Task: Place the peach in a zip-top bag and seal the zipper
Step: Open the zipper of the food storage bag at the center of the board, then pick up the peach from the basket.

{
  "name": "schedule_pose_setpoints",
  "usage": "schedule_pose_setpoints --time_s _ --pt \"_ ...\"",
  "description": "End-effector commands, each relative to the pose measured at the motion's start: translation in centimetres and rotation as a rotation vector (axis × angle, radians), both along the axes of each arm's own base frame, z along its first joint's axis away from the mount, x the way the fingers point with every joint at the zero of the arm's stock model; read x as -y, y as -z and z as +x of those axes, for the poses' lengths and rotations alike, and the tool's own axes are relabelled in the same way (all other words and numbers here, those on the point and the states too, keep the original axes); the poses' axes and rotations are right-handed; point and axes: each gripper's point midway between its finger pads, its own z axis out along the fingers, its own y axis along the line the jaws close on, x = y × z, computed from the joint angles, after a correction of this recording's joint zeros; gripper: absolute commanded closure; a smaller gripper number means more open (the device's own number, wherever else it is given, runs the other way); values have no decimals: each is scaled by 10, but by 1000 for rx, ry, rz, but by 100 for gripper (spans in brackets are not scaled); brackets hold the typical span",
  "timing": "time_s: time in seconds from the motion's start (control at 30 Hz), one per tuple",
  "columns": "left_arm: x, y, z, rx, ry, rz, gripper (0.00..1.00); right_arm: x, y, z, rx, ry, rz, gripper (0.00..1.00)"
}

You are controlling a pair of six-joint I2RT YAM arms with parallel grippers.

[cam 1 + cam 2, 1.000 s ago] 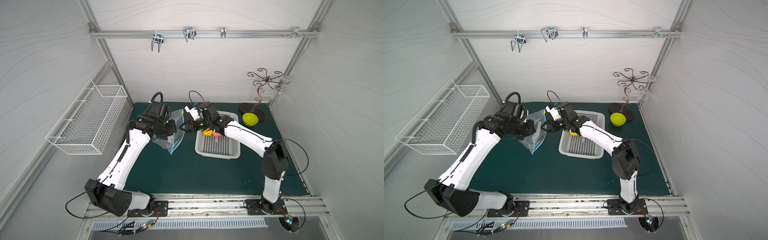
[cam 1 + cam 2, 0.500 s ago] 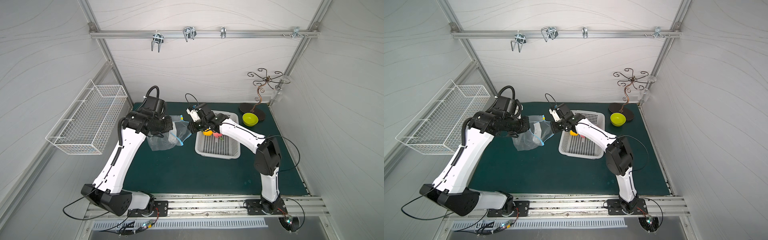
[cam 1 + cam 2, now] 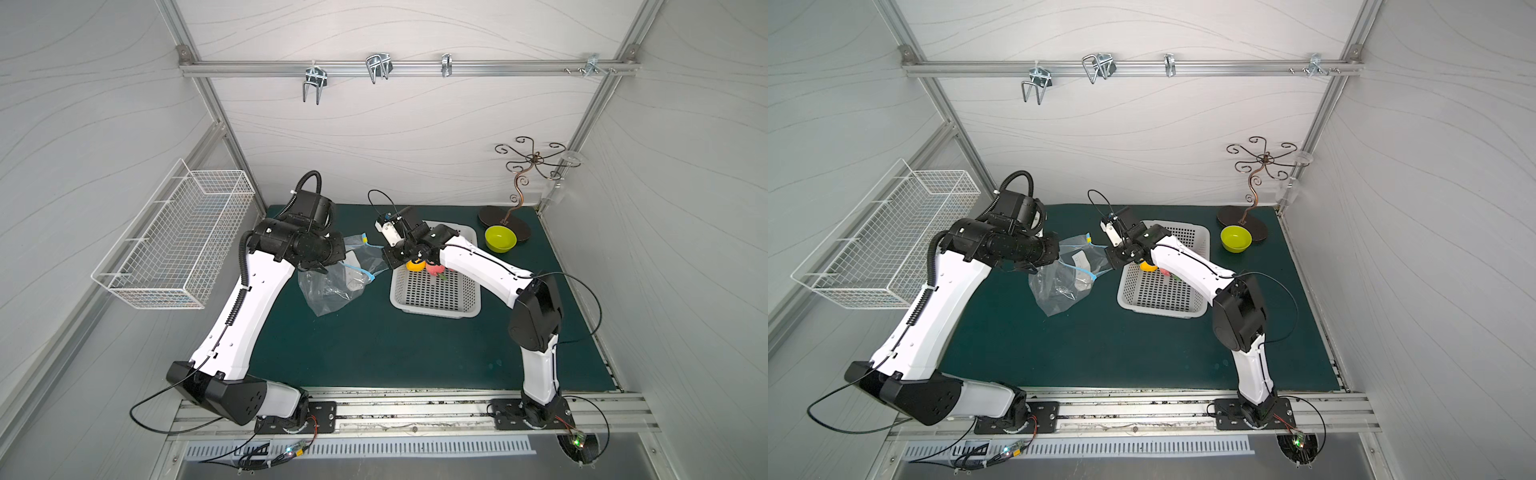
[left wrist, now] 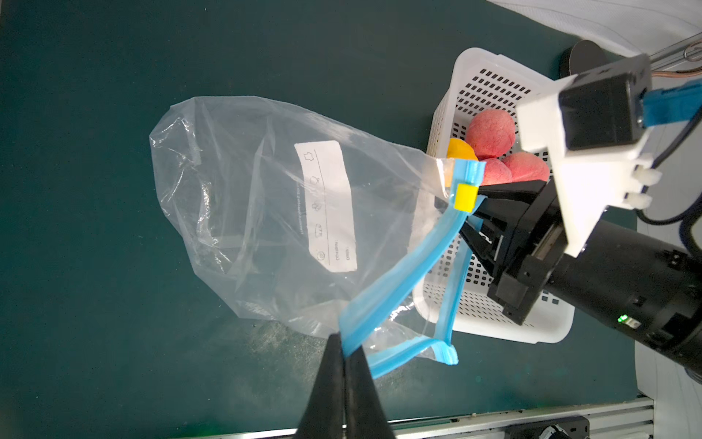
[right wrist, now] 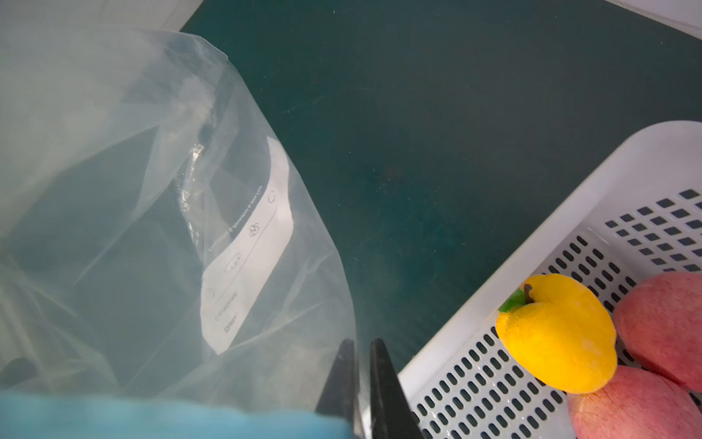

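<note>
Zip-top bag, one only: left gripper and right gripper each clamp its zipper. Right of it, one basket holds three peaches, one yellow fruit.

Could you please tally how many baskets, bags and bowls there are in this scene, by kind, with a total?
Baskets: 2, the white perforated basket on the mat and the wire basket on the side wall
Bags: 1, the clear zip-top bag
Bowls: 1, the green bowl
Total: 4
</note>
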Motion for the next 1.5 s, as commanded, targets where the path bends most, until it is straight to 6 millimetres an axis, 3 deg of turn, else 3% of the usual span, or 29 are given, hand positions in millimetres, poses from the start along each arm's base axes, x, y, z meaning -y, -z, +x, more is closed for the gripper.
schedule_pose_setpoints --time_s 0.0,0.2,0.53,0.63,0.77,0.87,1.07,1.47 --pt "3 1 -1 1 34 3 100 21 -9 -4 13 19 -46 88" --pt "28 13 0 -9 94 -124 100 13 -19 -22 -56 -40 74 84" --pt "44 28 6 -24 81 -224 100 19 -57 -40 -217 -148 392 61" --pt "44 27 8 -21 75 -221 100 27 -75 -42 -222 -167 468 54" --pt "39 24 9 -18 68 -189 100 60 -84 -21 -118 -62 434 44" --pt "37 19 8 -13 73 -174 100 89 -69 1 -56 47 302 41" --pt "38 15 8 -7 83 -180 100 131 -9 37 -54 166 -41 38" --pt "38 14 8 -4 88 -174 100 161 67 61 -144 264 -295 29"
